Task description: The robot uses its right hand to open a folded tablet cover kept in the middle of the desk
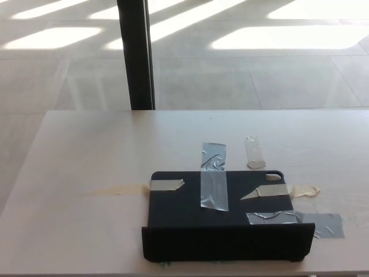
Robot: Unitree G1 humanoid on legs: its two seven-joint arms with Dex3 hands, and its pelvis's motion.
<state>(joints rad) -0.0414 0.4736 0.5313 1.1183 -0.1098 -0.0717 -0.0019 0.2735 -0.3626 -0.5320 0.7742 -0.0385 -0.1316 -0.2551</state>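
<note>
A black tablet cover (222, 216) lies on the white desk (92, 167), slightly right of centre and close to the front edge. Its near flap (228, 242) stands raised along the front. Strips of grey tape (213, 176) and beige tape (166, 184) hold the cover down to the desk. Neither of my hands shows in the head view.
A short clear piece of tape (254, 152) sticks to the desk just behind the cover. More grey tape (323, 225) lies at the cover's right corner. Beyond the desk's far edge stands a black pillar (135, 55) on a tiled floor.
</note>
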